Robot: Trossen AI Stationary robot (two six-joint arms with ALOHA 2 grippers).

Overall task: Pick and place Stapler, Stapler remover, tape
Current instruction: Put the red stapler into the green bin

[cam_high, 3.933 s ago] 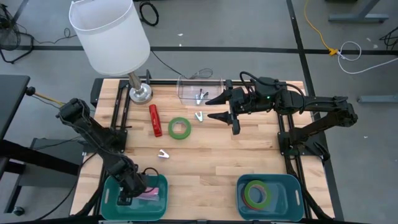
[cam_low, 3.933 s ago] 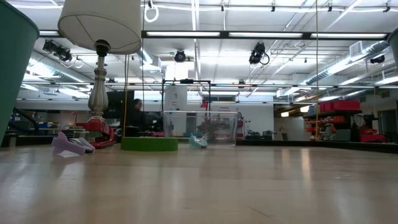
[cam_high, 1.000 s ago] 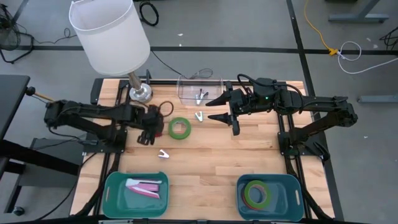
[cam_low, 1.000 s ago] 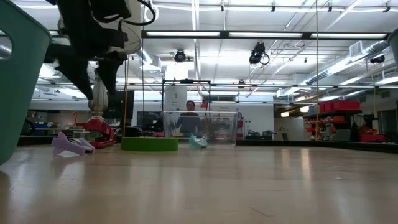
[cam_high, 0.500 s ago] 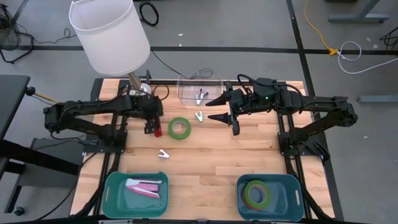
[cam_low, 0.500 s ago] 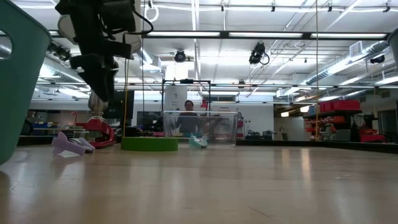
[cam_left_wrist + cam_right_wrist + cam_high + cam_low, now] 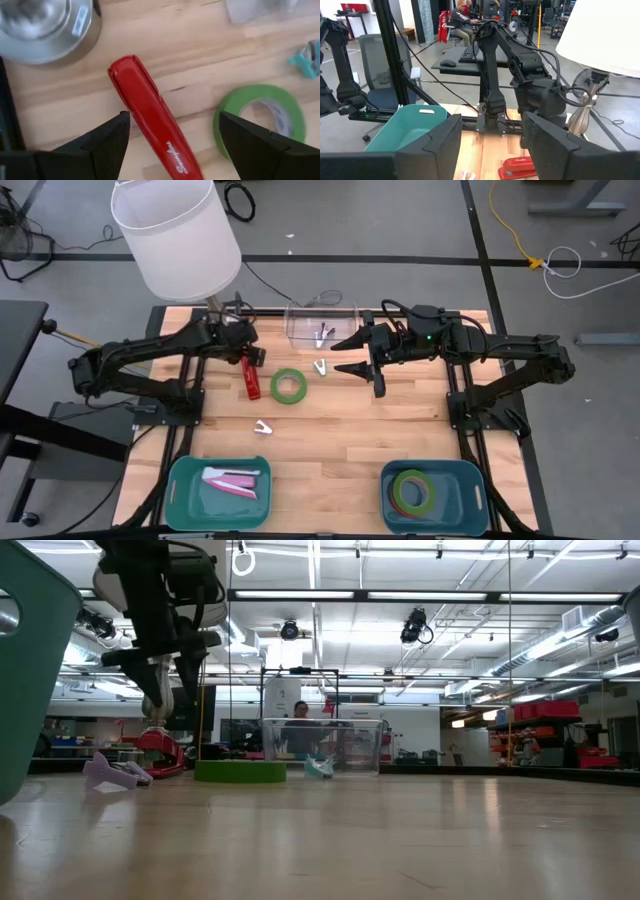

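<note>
A red stapler (image 7: 250, 376) lies flat on the wooden table, near the lamp base (image 7: 226, 328). My left gripper (image 7: 250, 356) hovers open over the stapler's far end, pointing steeply down. In the left wrist view, the stapler (image 7: 150, 120) runs between its two fingers without touching them. A green tape ring (image 7: 289, 386) lies flat just right of the stapler. A pale staple remover (image 7: 263, 427) lies nearer the front, and a teal one (image 7: 320, 367) lies by the clear box. My right gripper (image 7: 340, 353) waits open, high above the table's far middle.
A lamp with a white shade (image 7: 177, 235) stands at the far left, and a clear box (image 7: 322, 323) at the far middle. A teal bin (image 7: 180, 480) at the front left holds pink items. Another teal bin (image 7: 470, 480) at the front right holds green and red-pink tape rings.
My left gripper has swung toward the table's far edge, from over the front left bin to over the stapler's far end. It has rolled about its own axis and opened wider. The stapler, tape and removers have not moved.
</note>
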